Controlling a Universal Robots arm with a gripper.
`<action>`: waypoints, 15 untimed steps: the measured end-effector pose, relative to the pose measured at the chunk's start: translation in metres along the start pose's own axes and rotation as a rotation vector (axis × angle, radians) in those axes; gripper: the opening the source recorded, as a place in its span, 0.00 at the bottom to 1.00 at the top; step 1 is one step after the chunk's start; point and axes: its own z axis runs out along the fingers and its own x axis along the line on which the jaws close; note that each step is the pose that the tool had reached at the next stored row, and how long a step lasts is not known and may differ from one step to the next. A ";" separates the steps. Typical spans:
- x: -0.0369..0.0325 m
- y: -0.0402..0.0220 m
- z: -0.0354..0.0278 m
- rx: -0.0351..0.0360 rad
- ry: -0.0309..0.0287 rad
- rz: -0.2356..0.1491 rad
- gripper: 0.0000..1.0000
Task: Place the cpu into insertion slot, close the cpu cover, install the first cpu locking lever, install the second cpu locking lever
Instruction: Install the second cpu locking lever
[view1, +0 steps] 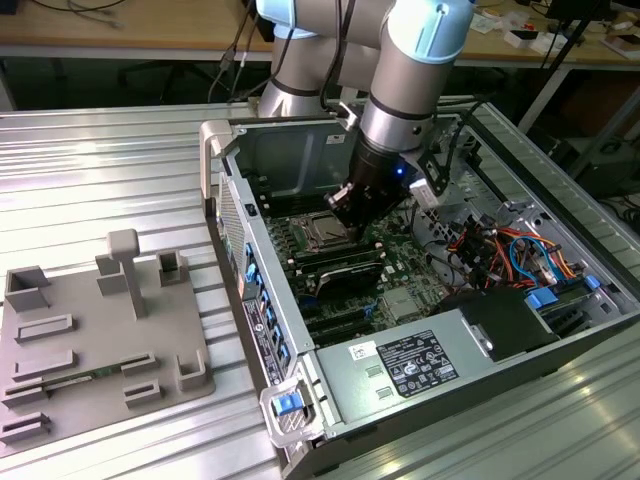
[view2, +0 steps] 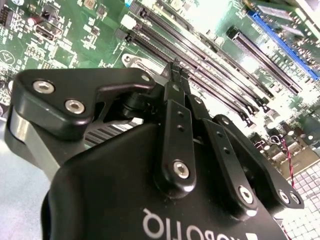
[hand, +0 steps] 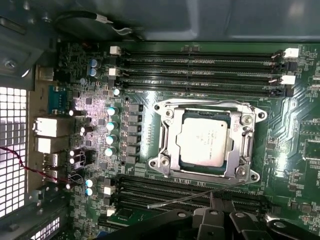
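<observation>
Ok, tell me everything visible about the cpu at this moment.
The cpu is a small square chip with a silver-grey metal top bearing faint print. In the first wrist view it lies flat in the insertion slot on the green circuit board, with the silvery cpu cover framing it, so its top shows through the centre window. Long black memory slots run on two sides. The gripper is beside the socket, not touching the chip.

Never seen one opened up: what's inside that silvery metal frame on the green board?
The cpu, silver top showing through the cpu cover window. The socket beneath is covered.
</observation>
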 end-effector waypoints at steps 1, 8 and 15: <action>0.0001 -0.0001 0.0004 0.0003 0.0000 0.000 0.11; 0.0104 0.0009 0.0054 0.0054 0.0004 0.000 0.11; 0.0242 0.0026 0.0125 0.0104 0.0011 0.000 0.11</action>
